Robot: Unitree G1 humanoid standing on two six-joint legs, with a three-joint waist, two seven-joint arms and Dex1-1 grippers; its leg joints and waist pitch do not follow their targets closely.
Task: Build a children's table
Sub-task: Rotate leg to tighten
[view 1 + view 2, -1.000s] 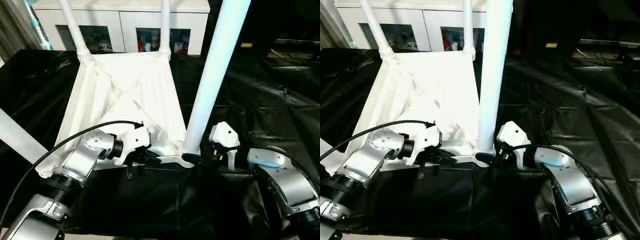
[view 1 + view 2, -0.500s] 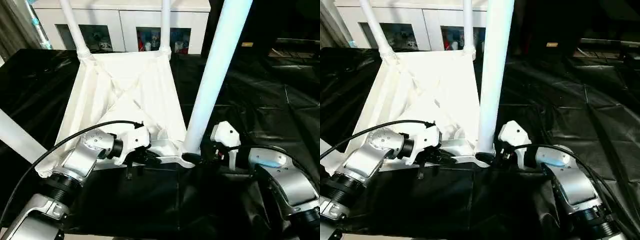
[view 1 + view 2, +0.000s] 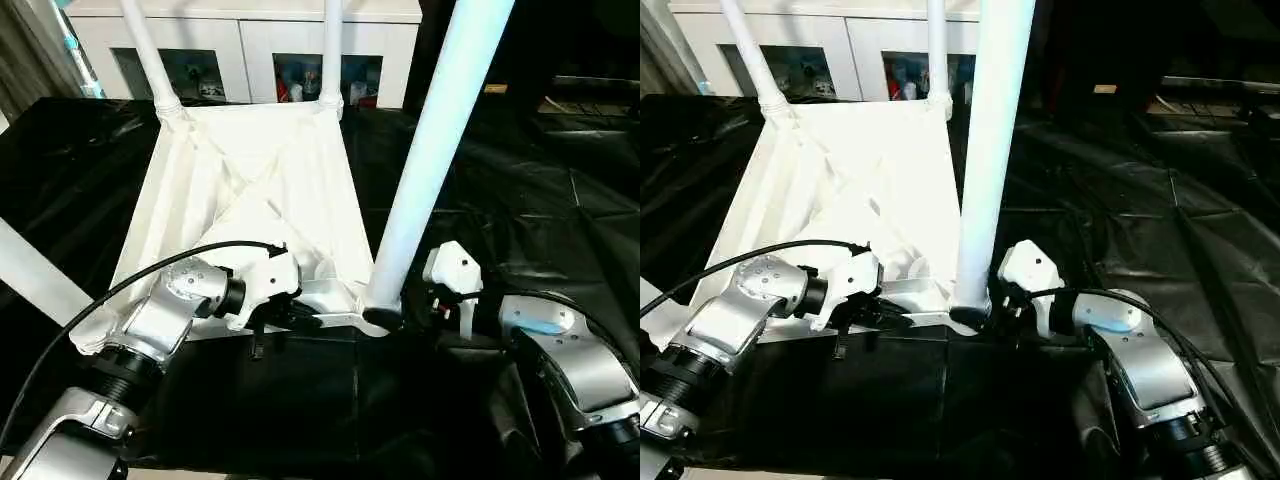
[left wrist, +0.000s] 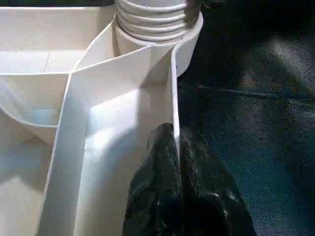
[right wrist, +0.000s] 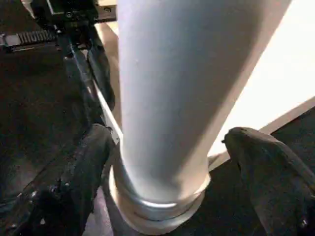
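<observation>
Table top (image 3: pixel 250 190): we see it upside down, frame centre, on black sheet (image 3: pixel 520 200).
Near leg (image 3: pixel 420 170): upright in lower-right corner socket.
Left gripper (image 4: pixel 176 147): fingers pinching rim wall.
Right gripper (image 5: pixel 162 162): fingers spread either side of the leg base.

The top (image 3: pixel 250 190) lies underside up in the centre of the frame on the sheet (image 3: pixel 520 190). Two legs (image 3: pixel 148 55) stand in its far corner sockets at upper left. A third leg (image 3: pixel 430 160) rises, leaning right, from the near right socket. The left gripper (image 4: pixel 175 162) sits on the near edge wall, left of that socket; the right gripper (image 5: pixel 167 162) straddles the leg's base from the right. A cabinet (image 3: pixel 250 40) stands behind, along the top edge
</observation>
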